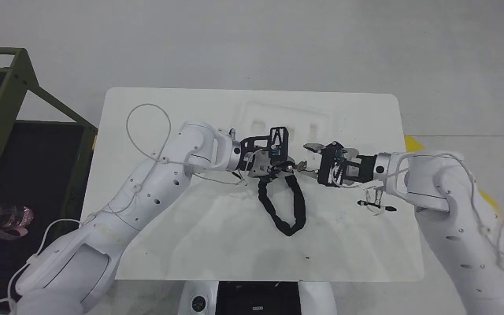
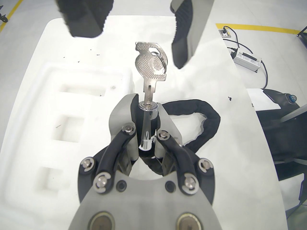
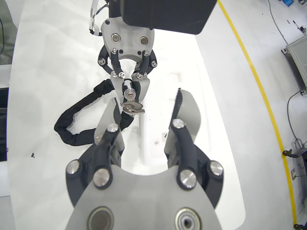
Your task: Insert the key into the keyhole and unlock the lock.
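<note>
A white foam tray (image 1: 331,114) with rectangular pockets lies on the white counter (image 1: 370,228). A green frame (image 1: 24,79) stands beside the counter; yellow lines (image 3: 251,60) mark the floor.

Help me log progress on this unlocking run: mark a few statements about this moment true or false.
1. The key is seated in the keyhole of the lock. True.
2. The right gripper is clamped on the key's head. False: its jaws stand open on either side of the key, with a gap on both sides.
3. The left gripper is shut on the lock's cylinder. True.
4. The black chain lies inside the foam tray. False: it loops over the bare table, outside the tray.
</note>
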Controlling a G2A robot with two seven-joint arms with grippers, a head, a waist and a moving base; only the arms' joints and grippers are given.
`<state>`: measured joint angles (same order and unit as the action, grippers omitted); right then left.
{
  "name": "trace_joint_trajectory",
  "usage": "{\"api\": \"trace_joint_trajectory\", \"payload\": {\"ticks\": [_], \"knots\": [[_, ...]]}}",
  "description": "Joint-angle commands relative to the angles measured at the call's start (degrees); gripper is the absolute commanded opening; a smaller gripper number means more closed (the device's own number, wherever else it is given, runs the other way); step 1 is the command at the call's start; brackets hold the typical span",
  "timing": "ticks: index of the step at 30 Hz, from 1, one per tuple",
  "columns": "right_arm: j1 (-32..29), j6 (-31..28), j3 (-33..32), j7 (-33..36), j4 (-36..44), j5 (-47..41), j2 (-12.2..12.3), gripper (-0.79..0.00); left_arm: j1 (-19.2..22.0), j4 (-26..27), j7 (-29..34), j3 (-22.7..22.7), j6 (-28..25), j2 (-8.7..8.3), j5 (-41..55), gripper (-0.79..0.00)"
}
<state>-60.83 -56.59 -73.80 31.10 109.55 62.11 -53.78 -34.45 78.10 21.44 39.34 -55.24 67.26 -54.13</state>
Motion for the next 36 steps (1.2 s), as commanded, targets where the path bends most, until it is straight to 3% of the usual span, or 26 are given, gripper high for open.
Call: {"api": "trace_joint_trajectory", "payload": {"ticks": [1,9,17,28,33,35,36], "knots": [[0.4,-1.1,0.7,-1.1,-0.3,1.7,0.0,-0.526,-0.3,0.2,0.1,0.3,0.1,-0.06,0.1,-0.785],[1.1,-1.4,2.7,-3.4,-0.3,5.9,0.6,-0.483,-1.0,1.0,0.8,1.5,-0.1,-0.37,0.1,-0.785],[1.4,-1.4,2.7,-5.1,0.2,9.5,1.4,-0.542,-1.8,1.8,1.6,1.9,-0.2,-0.46,0.5,-0.785],[2.5,-1.4,4.8,-7.7,0.7,9.7,1.6,-0.539,-2.2,2.0,1.6,2.2,-0.3,-0.36,0.4,-0.785],[2.7,-1.1,5.3,-7.4,0.2,8.8,1.6,-0.662,-2.4,2.0,1.7,2.5,-0.5,-0.36,0.4,-0.785],[2.7,-0.8,5.4,-7.5,-0.2,7.8,1.6,-0.785,-2.4,2.0,1.7,2.6,-0.6,-0.36,0.4,-0.785],[2.6,-0.6,5.5,-7.5,-0.3,7.2,1.6,-0.785,-2.4,2.0,1.7,2.6,-0.6,-0.36,0.3,-0.785]]}}
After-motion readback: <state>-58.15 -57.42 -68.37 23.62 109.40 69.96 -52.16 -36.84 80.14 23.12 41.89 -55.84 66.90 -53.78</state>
